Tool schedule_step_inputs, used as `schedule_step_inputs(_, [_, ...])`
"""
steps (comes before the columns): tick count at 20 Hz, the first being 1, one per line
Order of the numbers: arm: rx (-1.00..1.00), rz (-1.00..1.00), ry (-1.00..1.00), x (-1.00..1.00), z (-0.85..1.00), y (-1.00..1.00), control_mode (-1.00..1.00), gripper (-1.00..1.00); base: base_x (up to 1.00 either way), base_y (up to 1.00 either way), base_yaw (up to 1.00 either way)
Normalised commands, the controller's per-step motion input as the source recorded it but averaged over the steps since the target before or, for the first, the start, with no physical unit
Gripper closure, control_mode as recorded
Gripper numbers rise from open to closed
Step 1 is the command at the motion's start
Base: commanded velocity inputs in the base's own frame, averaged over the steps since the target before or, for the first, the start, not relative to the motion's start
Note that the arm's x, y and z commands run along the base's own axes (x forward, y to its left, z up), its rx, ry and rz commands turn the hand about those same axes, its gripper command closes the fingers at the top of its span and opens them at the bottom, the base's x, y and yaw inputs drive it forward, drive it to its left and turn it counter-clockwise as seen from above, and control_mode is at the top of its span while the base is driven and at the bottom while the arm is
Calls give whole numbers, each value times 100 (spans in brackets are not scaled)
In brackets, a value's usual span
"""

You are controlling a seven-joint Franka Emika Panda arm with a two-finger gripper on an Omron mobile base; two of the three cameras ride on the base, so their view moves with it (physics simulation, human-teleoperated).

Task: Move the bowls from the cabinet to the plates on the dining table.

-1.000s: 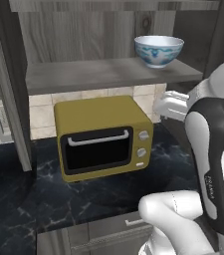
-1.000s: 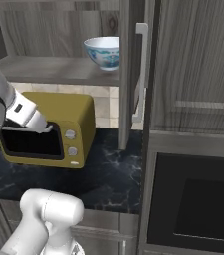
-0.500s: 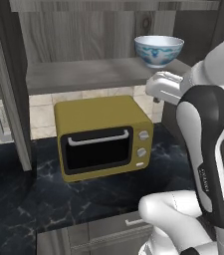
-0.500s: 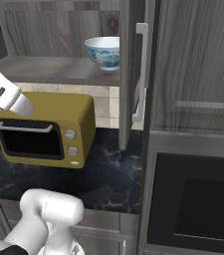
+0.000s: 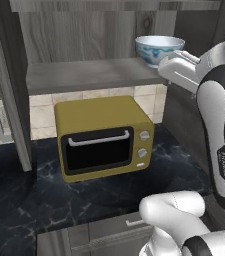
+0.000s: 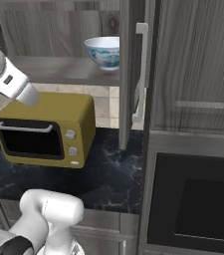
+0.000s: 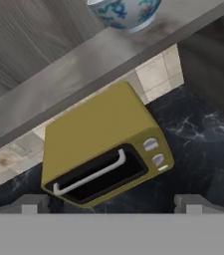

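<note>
Arm raised since a second ago | gripper (image 7: pixel 111 206) — tips apart, empty | patterned bowl (image 5: pixel 159 49) at shelf's (image 5: pixel 91 75) right end — approached, ungrasped

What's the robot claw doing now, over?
Claw open, empty, at shelf level. Blue patterned bowl on shelf, untouched. Yellow toaster oven underneath, not blocking.
</note>
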Motion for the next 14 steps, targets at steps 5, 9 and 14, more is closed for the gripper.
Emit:
schedule_step_inputs(5, [11,-5,1,16,13,-1,-100,-100,0,0,0])
schedule_step_inputs(9, [9,-4,6,1,9,-7,-100,-100,0,0,0])
schedule_step_inputs(14, [3,-7,13,7,-5,-35,-100,-100,0,0,0])
